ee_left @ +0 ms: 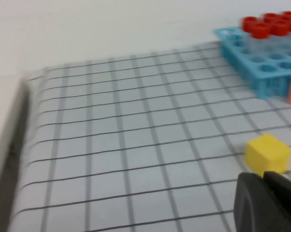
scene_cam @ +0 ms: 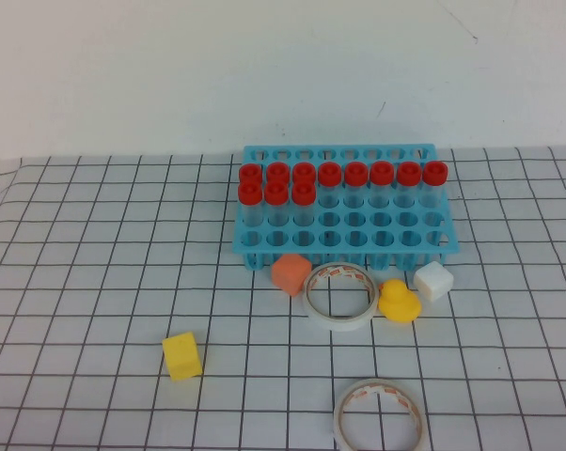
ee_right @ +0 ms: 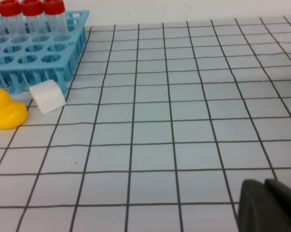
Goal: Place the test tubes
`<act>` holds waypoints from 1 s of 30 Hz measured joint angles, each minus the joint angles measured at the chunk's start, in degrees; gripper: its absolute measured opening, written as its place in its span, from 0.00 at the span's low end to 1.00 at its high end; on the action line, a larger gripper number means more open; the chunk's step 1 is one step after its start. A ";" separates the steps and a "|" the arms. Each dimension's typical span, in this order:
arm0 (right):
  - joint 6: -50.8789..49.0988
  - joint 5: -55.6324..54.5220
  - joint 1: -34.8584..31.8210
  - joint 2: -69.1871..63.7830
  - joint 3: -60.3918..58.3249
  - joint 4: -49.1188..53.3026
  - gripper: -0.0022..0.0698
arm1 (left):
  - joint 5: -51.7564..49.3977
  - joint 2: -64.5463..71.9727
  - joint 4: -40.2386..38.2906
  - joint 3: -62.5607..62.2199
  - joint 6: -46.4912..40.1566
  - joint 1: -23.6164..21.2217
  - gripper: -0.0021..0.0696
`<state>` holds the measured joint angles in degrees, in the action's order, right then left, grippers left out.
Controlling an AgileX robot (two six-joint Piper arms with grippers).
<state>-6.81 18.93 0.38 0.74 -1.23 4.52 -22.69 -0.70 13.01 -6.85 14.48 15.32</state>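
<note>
A blue test tube rack (scene_cam: 351, 254) stands at the back middle of the gridded table. Several clear tubes with red caps (scene_cam: 343, 174) stand upright in its rear rows. Neither arm shows in the high view. In the left wrist view my left gripper (ee_left: 264, 176) is shut with nothing in it, low over the table just short of a yellow cube (ee_left: 267, 153), the rack (ee_left: 261, 67) farther off. In the right wrist view my right gripper (ee_right: 262, 186) is also shut and holds nothing, well away from the rack (ee_right: 39, 65) and its tubes (ee_right: 32, 14).
In front of the rack lie an orange block (scene_cam: 290, 273), a tape roll (scene_cam: 339, 296), a yellow duck (scene_cam: 398, 303) and a white cube (scene_cam: 433, 280). A yellow cube (scene_cam: 182, 356) sits front left, a second tape roll (scene_cam: 380, 416) at the front edge.
</note>
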 joint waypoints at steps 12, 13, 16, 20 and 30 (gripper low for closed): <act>0.00 0.08 0.00 0.00 0.00 0.00 0.03 | 12.35 -0.11 -9.09 7.97 -13.91 -13.80 0.03; 0.00 0.08 0.00 0.00 0.00 0.00 0.03 | 12.66 -0.11 -9.74 7.97 -14.14 -13.78 0.03; 0.00 0.08 0.00 0.00 0.00 0.00 0.03 | 11.46 -0.11 -12.12 7.97 -14.48 -13.78 0.03; 0.00 0.23 0.00 0.00 0.00 0.04 0.03 | 8.63 -0.11 -13.31 7.97 -15.42 -13.78 0.03; 0.00 0.39 0.00 0.00 0.07 0.04 0.03 | 4.94 -0.11 -18.16 7.86 -17.34 -13.78 0.03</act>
<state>-6.81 19.32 0.38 0.74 -1.16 4.56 -17.75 -0.82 -5.15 1.01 -2.86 1.54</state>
